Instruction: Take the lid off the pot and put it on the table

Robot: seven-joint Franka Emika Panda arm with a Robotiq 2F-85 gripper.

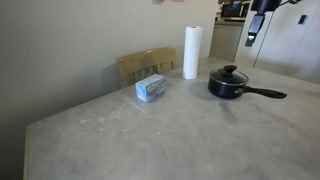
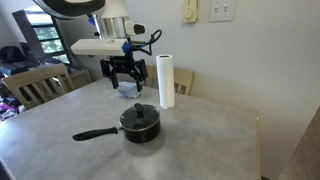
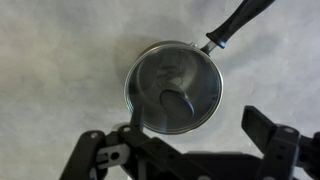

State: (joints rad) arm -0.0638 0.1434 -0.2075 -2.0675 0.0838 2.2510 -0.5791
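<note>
The black pot stands on the grey marble-like table with its long handle lying out to the side. The glass lid with its black knob sits on it. Both also show in an exterior view, pot and lid. In the wrist view I look straight down on the lid and the pot handle. My gripper is open and empty, high above the pot. It shows in both exterior views, well clear of the lid.
A white paper-towel roll stands upright behind the pot. A blue box lies in front of a wooden chair. Another chair stands at the table's side. The table edge is near the roll.
</note>
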